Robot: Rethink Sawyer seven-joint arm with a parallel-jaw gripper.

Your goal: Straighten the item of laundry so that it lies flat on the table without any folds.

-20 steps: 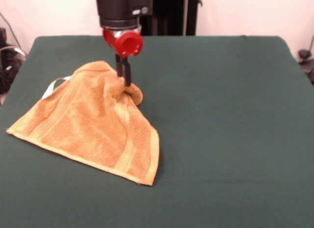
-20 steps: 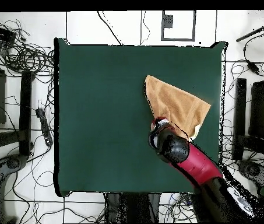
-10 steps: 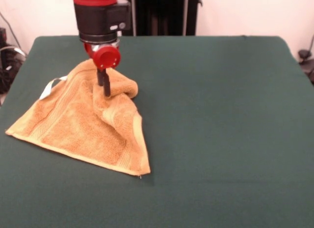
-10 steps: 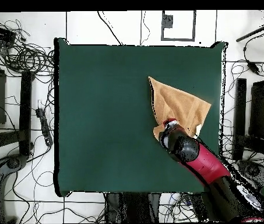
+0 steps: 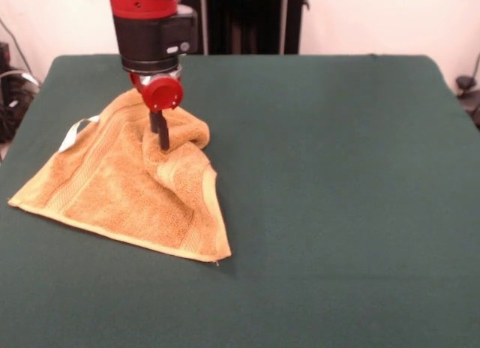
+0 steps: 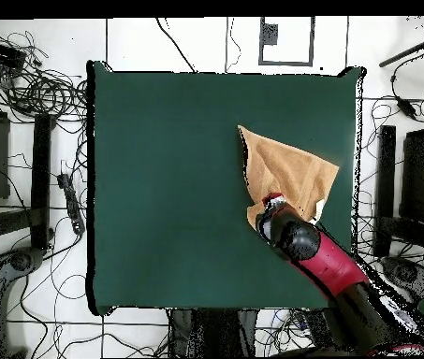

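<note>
On the table (image 5: 337, 175), the gripper (image 5: 162, 142) pinches a raised fold of the crumpled towel (image 5: 127, 190).

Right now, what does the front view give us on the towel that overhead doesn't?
Front only: the claw dug into a raised, bunched fold of the towel, the paler woven bands, and the white tag at its edge. Overhead only: the towel's place on the table, near one side edge, and the cables on the floor around it; the arm hides the claw there. Both: the towel is a folded, roughly triangular shape, not flat.
</note>
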